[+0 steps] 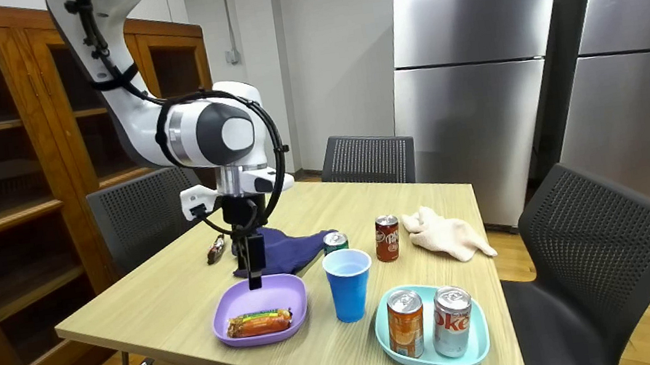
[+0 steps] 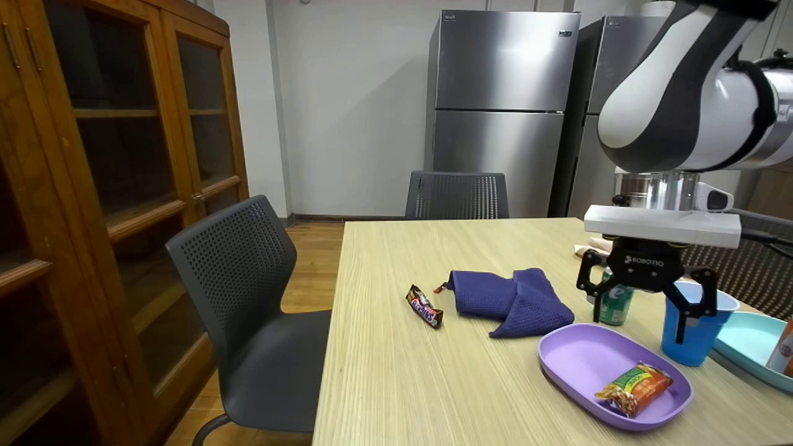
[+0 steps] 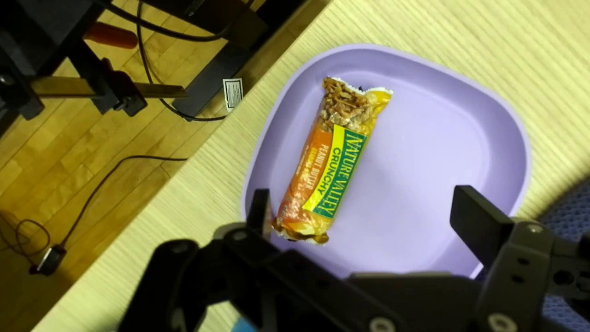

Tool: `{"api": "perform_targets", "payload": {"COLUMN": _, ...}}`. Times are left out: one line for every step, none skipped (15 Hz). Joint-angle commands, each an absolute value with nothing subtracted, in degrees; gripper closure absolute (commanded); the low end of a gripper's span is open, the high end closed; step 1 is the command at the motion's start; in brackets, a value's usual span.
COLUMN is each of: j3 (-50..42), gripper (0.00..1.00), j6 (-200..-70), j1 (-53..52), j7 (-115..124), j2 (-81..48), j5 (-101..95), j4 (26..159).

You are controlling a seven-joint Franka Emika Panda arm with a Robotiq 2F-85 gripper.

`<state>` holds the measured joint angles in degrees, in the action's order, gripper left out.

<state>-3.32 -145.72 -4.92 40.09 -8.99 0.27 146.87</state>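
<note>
My gripper point(image 3: 364, 198) stands open above a purple plate point(image 3: 428, 161), with nothing between its fingers. In the plate lies a Nature Valley granola bar point(image 3: 332, 166), orange and green, close to one side. From the wrist, the bar's lower end appears beside the left finger point(image 3: 258, 207); whether they touch I cannot tell, though an exterior view puts the fingertips above the plate point(image 2: 573, 350) and apart from the bar point(image 2: 637, 389). A blue cup point(image 1: 350, 294) is just beside the plate. Behind the gripper a green can point(image 2: 615, 306) is partly hidden.
A dark blue cloth point(image 2: 495, 294) and a small candy bar point(image 2: 424, 306) lie on the table. Nearby are a brown can point(image 1: 387, 239), a whitish cloth point(image 1: 446, 236) and a teal plate point(image 1: 389, 342) bearing an orange can point(image 1: 406, 324) and a silver can point(image 1: 452, 322). Chairs surround the table.
</note>
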Motion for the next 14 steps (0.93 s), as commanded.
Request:
{"api": "perform_targets", "payload": {"j3": -1.33, "gripper": 0.00, "j6": -144.24, "j1": -5.71, "j7": 35.16, "j2": -5.02, "j5": -2.55, "j4": 147.86}}
{"api": "perform_targets", "payload": {"j3": -0.73, "gripper": 0.00, "j6": -144.57, "j1": -6.00, "j7": 33.89, "j2": -4.63, "j5": -2.93, "j4": 147.91}}
{"api": "perform_targets", "payload": {"j3": -0.23, "gripper": 0.00, "j6": -144.66, "j1": -6.10, "j7": 32.76, "j2": -4.32, "j5": -2.89, "j4": 147.91}}
{"api": "perform_targets", "payload": {"j3": 0.21, "gripper": 0.00, "j6": -144.47, "j1": -6.10, "j7": 31.25, "j2": -4.30, "j5": -2.42, "j4": 147.79}}
{"api": "perform_targets", "payload": {"j3": -0.35, "gripper": 0.00, "j6": -145.55, "j1": -5.81, "j7": 34.14, "j2": -6.64, "j5": -1.96, "j4": 146.79}}
{"api": "perform_targets", "payload": {"j3": -0.12, "gripper": 0.00, "j6": -145.58, "j1": -5.88, "j7": 33.88, "j2": -6.57, "j5": -1.92, "j4": 146.79}}
{"api": "perform_targets", "payload": {"j3": -0.17, "gripper": 0.00, "j6": -145.60, "j1": -5.88, "j7": 33.89, "j2": -6.70, "j5": -1.91, "j4": 146.79}}
{"api": "perform_targets", "payload": {"j3": -0.26, "gripper": 0.00, "j6": -145.63, "j1": -5.87, "j7": 33.89, "j2": -6.85, "j5": -1.91, "j4": 146.79}}
{"api": "perform_targets", "payload": {"j3": -0.35, "gripper": 0.00, "j6": -145.63, "j1": -5.80, "j7": 33.89, "j2": -6.94, "j5": -1.91, "j4": 146.79}}
{"api": "perform_targets", "payload": {"j3": -0.35, "gripper": 0.00, "j6": -145.63, "j1": -5.79, "j7": 33.89, "j2": -6.96, "j5": -1.91, "j4": 146.79}}
{"api": "perform_targets", "payload": {"j3": -0.35, "gripper": 0.00, "j6": -145.63, "j1": -5.79, "j7": 33.89, "j2": -6.96, "j5": -1.91, "j4": 146.79}}
{"api": "perform_targets", "payload": {"j3": -0.36, "gripper": 0.00, "j6": -145.63, "j1": -5.78, "j7": 33.89, "j2": -6.96, "j5": -1.91, "j4": 146.79}}
{"api": "perform_targets", "payload": {"j3": -0.36, "gripper": 0.00, "j6": -145.63, "j1": -5.78, "j7": 33.89, "j2": -6.96, "j5": -1.91, "j4": 146.79}}
{"api": "perform_targets", "payload": {"j3": -0.36, "gripper": 0.00, "j6": -145.63, "j1": -5.79, "j7": 33.89, "j2": -6.96, "j5": -1.91, "j4": 146.79}}
